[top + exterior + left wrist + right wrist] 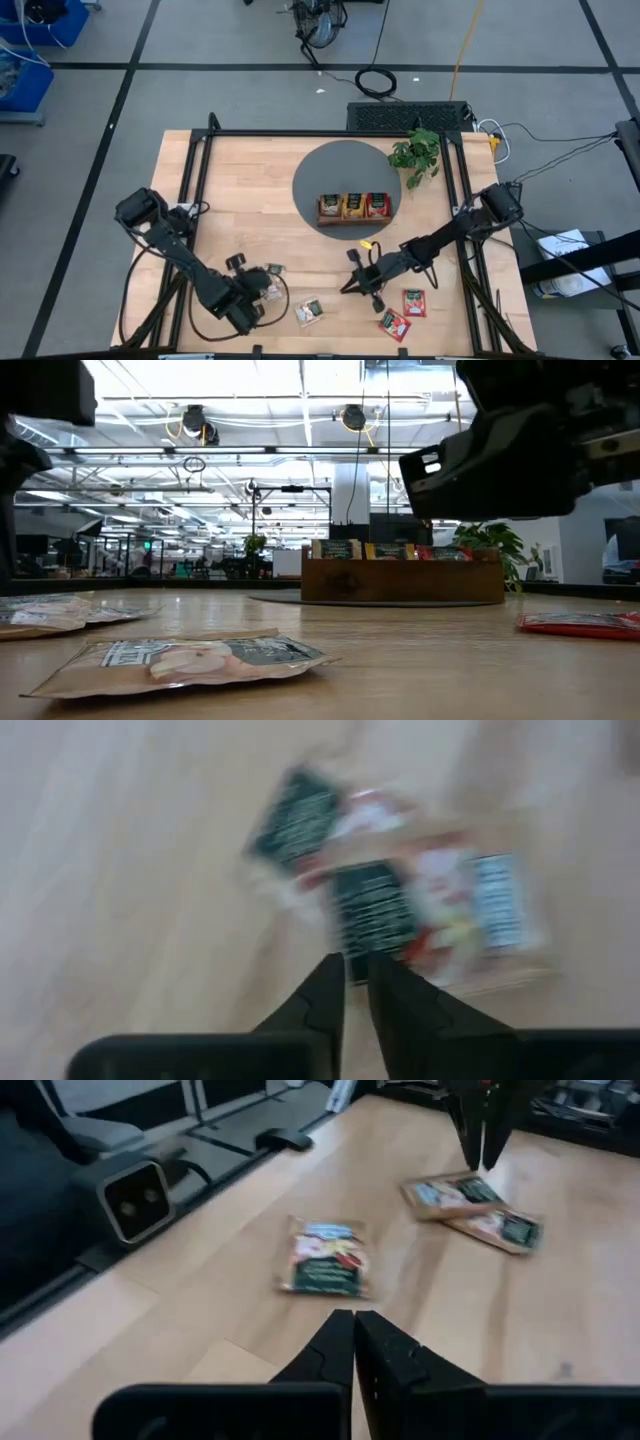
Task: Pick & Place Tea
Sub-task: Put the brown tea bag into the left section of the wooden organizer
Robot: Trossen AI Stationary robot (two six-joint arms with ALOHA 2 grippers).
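Observation:
The tea is flat square sachets. Two overlapping beige ones (270,291) (440,910) lie at the near left, and my left gripper (356,975) (480,1150) points steeply down just above them, open by only a narrow gap. Another beige sachet (308,312) (325,1260) lies flat near the front edge. My right gripper (351,287) (353,1322) is shut and empty, hovers to its right and points almost level at it. Two red sachets (414,302) (394,324) lie at the near right.
A brown wooden tray (353,218) with sachets standing in its compartments sits on a dark round mat (325,170) at the table's middle far side. A small green plant (418,150) stands behind it to the right. A small yellow tag is on my right gripper's cable.

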